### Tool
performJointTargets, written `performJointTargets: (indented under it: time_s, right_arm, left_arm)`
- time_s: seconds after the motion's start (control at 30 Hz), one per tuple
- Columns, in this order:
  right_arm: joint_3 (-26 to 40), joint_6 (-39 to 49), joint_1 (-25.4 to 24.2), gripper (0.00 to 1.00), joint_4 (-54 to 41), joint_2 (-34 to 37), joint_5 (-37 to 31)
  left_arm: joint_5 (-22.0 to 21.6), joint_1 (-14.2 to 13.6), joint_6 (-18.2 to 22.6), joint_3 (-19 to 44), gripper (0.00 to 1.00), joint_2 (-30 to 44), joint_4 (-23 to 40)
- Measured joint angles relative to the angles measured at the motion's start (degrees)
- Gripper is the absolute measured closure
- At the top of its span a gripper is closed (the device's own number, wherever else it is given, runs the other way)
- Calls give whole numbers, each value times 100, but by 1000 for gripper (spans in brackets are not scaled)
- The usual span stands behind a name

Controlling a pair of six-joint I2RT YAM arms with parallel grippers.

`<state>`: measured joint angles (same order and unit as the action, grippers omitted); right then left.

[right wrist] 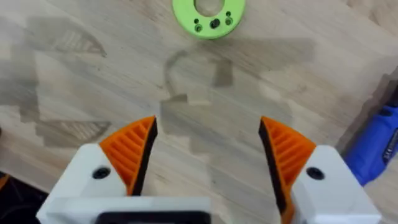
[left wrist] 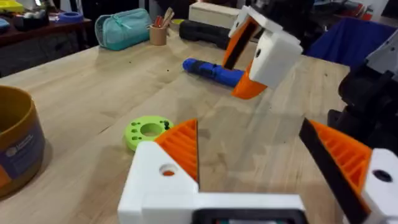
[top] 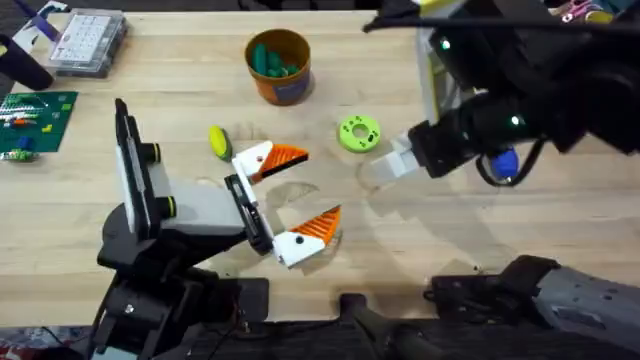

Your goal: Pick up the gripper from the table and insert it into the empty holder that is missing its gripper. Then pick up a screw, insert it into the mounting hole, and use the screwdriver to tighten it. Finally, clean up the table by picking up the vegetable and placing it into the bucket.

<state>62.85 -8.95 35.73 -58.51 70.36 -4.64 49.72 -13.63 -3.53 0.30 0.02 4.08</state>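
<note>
The lime-green gripper piece (top: 358, 133) (left wrist: 147, 132) (right wrist: 208, 15) lies flat on the wooden table. My right gripper (top: 380, 168) (right wrist: 208, 146) hovers open just beside it, with nothing between its fingers. My left gripper (top: 298, 190) (left wrist: 261, 155) is open and empty over the table's middle. The yellow vegetable (top: 219, 141) lies just left of its far finger. Farther back stands the orange bucket (top: 278, 65) (left wrist: 15, 146), with teal pieces inside. The blue screwdriver (top: 502, 162) (left wrist: 214, 70) (right wrist: 376, 146) lies partly under the right arm. The holder and screw are out of view.
A clear compartment box (top: 88, 40) sits at the back left corner. A green board (top: 35, 118) lies at the left edge. Near the table's far edge are a teal pouch (left wrist: 124, 28) and a cup of pencils (left wrist: 158, 31).
</note>
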Motion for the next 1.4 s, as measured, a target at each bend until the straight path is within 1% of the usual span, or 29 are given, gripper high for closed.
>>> performJointTargets:
  time_s: [0.17,0.3,0.43,0.6,0.73,0.9,1.03,1.27,1.33,1.37,1.4]
  right_arm:
    - [-555,-204,0,5,389,-353,28]
    - [-867,-287,0,5,873,-361,159]
    - [-1033,-310,0,4,1373,-289,222]
    - [-1054,-310,0,4,1765,-12,262]
    - [-1063,-284,0,5,1798,182,264]
    - [-1072,166,0,5,2111,509,264]
    - [-1080,556,0,5,2532,896,264]
    - [-1091,866,0,6,3135,1439,260]
    - [-1093,906,0,41,3282,1536,258]
    - [-1093,925,0,78,3324,1570,258]
    - [-1093,950,-2,149,3352,1592,258]
  left_arm:
    - [1,0,2,0,13,-1,0]
    - [-1,0,0,0,13,-1,0]
    - [-1,0,0,0,13,-1,0]
    - [-1,0,0,0,13,-1,0]
    - [-1,0,0,0,13,-1,0]
    - [-1,0,0,0,13,-1,0]
    - [-1,0,0,0,13,-1,0]
    - [-1,0,0,0,13,1,0]
    - [-1,0,0,0,13,1,0]
    - [-1,0,0,0,13,0,0]
    - [-1,0,0,0,13,2,0]
